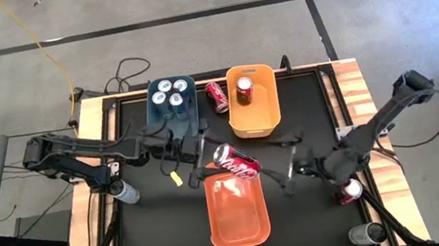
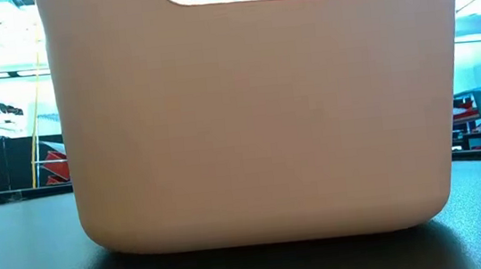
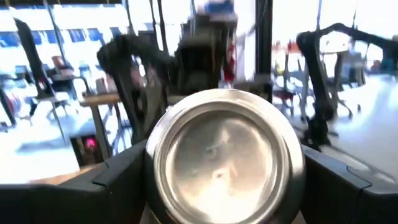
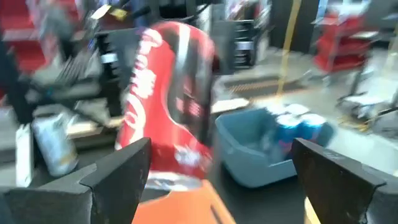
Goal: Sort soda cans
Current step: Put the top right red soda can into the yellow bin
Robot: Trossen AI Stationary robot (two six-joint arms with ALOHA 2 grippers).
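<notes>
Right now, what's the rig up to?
Sorting soda cans into bins. The left gripper holds a red can over the near orange bin. The right gripper is open beside the can, apart from it. The blue bin holds four blue cans, the yellow bin one red can, and another red can lies between them. A few cans wait at the table edges.

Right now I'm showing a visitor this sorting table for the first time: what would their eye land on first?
Probably the red can held by the left tool above the far end of the orange bin at table centre. Next, the blue bin holding four blue cans at the far edge, beside the yellow bin.
</notes>
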